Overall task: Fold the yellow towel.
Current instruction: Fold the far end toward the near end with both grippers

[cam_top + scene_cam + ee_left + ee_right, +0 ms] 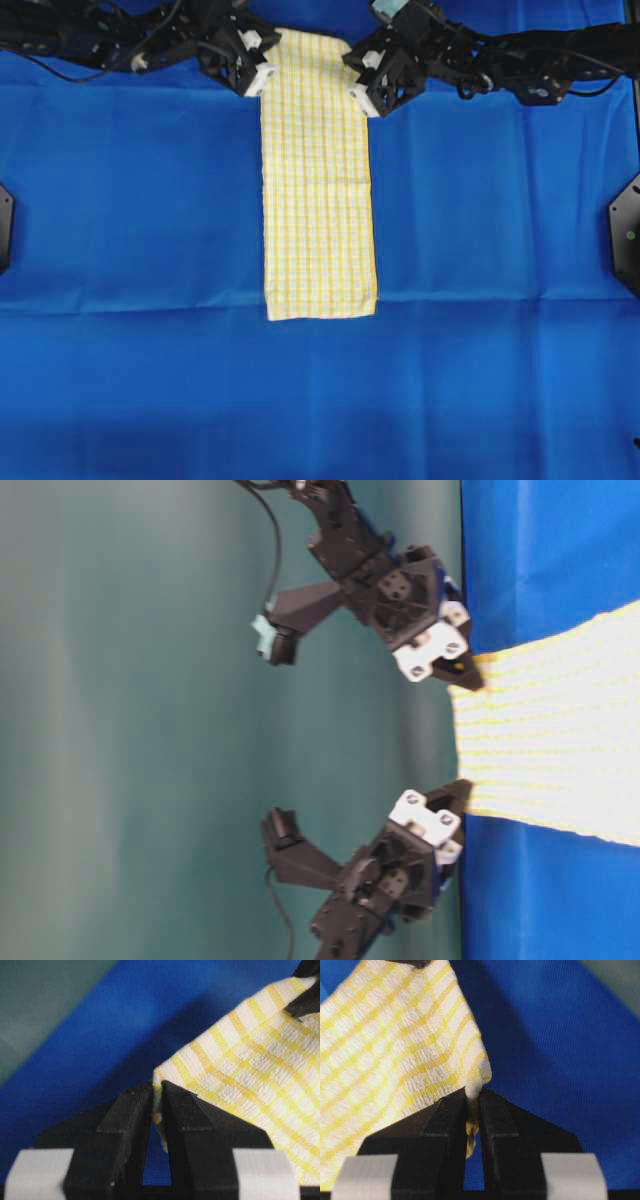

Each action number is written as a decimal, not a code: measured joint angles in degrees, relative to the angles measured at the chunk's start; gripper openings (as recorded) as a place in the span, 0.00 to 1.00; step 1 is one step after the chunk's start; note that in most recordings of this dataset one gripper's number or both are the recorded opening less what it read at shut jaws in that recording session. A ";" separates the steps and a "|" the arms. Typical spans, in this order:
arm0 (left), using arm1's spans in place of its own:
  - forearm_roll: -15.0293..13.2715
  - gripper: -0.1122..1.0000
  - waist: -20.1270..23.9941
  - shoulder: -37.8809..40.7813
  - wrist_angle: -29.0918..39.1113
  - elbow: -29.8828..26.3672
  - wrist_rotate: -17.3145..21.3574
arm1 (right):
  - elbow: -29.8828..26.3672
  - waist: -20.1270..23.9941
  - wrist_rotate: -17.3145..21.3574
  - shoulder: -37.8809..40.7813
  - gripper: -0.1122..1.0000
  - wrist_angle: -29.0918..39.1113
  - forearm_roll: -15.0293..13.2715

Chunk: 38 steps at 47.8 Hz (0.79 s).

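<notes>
Blue cloth (130,200) covers our worktop; the yellow towel (318,200) lies lengthwise on it. Our left hand (262,72) and right hand (362,93) are clamped on its far corners. We should lift evenly, keeping that edge taut.

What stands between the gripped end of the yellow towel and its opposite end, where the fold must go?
Nothing visible. Both grippers, left and right, pinch corners of the yellow towel; only flat towel and blue cloth lie along the path.
</notes>
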 measured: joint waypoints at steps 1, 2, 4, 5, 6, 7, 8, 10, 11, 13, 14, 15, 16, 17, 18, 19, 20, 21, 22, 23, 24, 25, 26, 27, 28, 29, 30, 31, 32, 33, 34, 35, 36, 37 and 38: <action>-0.09 0.16 0.09 -0.44 0.18 0.09 0.44 | 0.09 0.00 0.00 -0.62 0.14 0.00 0.00; -0.09 0.16 0.09 -0.79 0.44 0.09 0.70 | 0.09 0.00 0.00 -0.97 0.14 0.00 0.00; 0.00 0.16 0.09 -1.49 0.70 0.09 1.41 | 0.26 0.00 -0.09 -1.67 0.14 0.00 0.00; 0.00 0.16 0.09 -1.85 1.05 0.00 1.85 | 0.35 0.00 -0.18 -1.93 0.14 0.00 0.00; -0.09 0.16 0.18 -2.11 1.14 0.09 2.11 | 0.35 -0.09 -0.18 -2.20 0.14 0.00 0.00; 0.00 0.16 0.09 -2.46 1.32 0.09 2.20 | 0.44 0.00 -0.18 -2.37 0.14 0.00 0.00; -0.09 0.16 0.09 -2.81 1.41 0.09 2.37 | 0.44 0.00 -0.18 -2.64 0.14 0.00 0.00; 0.00 0.16 0.09 -3.52 1.58 0.00 2.46 | 0.44 0.00 -0.09 -2.90 0.14 0.00 0.00; -0.09 0.16 0.18 -3.69 1.58 0.09 2.46 | 0.53 0.00 -0.18 -3.08 0.14 0.00 0.00; 0.00 0.16 0.09 -4.13 1.76 0.09 2.55 | 0.53 -0.09 -0.09 -3.25 0.14 0.09 0.00; -0.09 0.16 0.09 -4.39 1.76 0.09 2.64 | 0.53 -0.09 -0.18 -3.34 0.14 0.09 0.00; -0.09 0.16 0.09 -4.48 1.76 0.09 2.64 | 0.53 0.00 -0.09 -3.34 0.14 0.09 0.00; -0.09 0.16 0.00 -4.66 1.76 0.09 2.64 | 0.53 -0.09 -0.18 -3.43 0.14 0.09 0.00; 0.00 0.16 0.00 -4.75 1.85 0.00 2.64 | 0.53 -0.09 -0.18 -3.34 0.14 0.09 0.00; 0.00 0.16 0.00 -4.75 1.85 0.09 2.64 | 0.62 -0.09 -0.18 -3.34 0.14 0.09 0.00; -0.09 0.16 -0.09 -4.83 1.85 0.09 2.64 | 0.53 -0.09 -0.26 -3.34 0.14 0.09 0.00; 0.00 0.16 -0.18 -4.92 1.85 0.00 2.64 | 0.53 -0.09 -0.18 -3.43 0.14 0.09 -0.09; 0.00 0.16 -0.35 -4.92 1.85 0.09 2.55 | 0.62 -0.09 -0.26 -3.34 0.14 0.18 -0.09; 0.00 0.16 -0.44 -4.83 1.85 0.09 2.64 | 0.62 0.00 -0.26 -3.43 0.14 0.18 -0.09; 0.00 0.16 -0.62 -4.92 1.93 0.09 2.64 | 0.53 0.00 -0.26 -3.34 0.14 0.18 -0.09; 0.00 0.16 -0.70 -4.92 1.93 0.09 2.64 | 0.53 -0.09 -0.26 -3.43 0.14 0.26 -0.09; 0.00 0.16 -0.88 -4.92 1.93 0.09 2.64 | 0.53 -0.09 -0.26 -3.34 0.14 0.26 -0.18; 0.00 0.16 -1.14 -4.92 1.93 0.09 2.64 | 0.62 0.00 -0.35 -3.43 0.14 0.44 -0.18; 0.00 0.16 -1.32 -4.92 1.93 0.09 2.55 | 0.62 0.00 -0.26 -3.52 0.14 0.62 -0.26; -0.09 0.16 -1.49 -4.92 2.02 0.18 2.55 | 0.70 -0.09 -0.35 -3.60 0.14 0.79 -0.35; -0.09 0.16 -1.76 -4.92 2.02 0.26 2.55 | 0.88 0.00 -0.35 -3.78 0.14 1.05 -0.44; 0.00 0.16 -1.93 -4.92 2.11 0.35 2.64 | 1.05 0.00 -0.35 -4.04 0.14 1.23 -0.44; -0.09 0.16 -2.20 -5.10 2.11 0.53 2.55 | 1.23 0.09 -0.35 -4.39 0.14 1.32 -0.53; 0.00 0.16 -2.55 -5.19 2.11 0.70 2.55 | 1.41 0.18 -0.35 -4.66 0.14 1.49 -0.53; 0.00 0.16 -2.90 -5.36 2.20 0.88 2.55 | 1.58 0.26 -0.35 -4.92 0.14 1.49 -0.53; -0.09 0.16 -3.25 -5.54 2.20 1.14 2.55 | 1.76 0.35 -0.35 -5.36 0.14 1.58 -0.53; -0.09 0.16 -3.60 -5.80 2.20 1.32 2.55 | 2.02 0.53 -0.35 -5.62 0.14 1.67 -0.62; -0.09 0.16 -4.04 -6.06 2.20 1.41 2.55 | 2.37 0.70 -0.35 -6.06 0.14 1.67 -0.62; 0.00 0.16 -4.39 -6.33 2.20 1.58 2.55 | 2.72 0.88 -0.35 -6.59 0.14 1.76 -0.53; 0.00 0.16 -4.75 -6.68 2.20 1.85 2.55 | 3.08 1.14 -0.26 -7.03 0.14 1.76 -0.62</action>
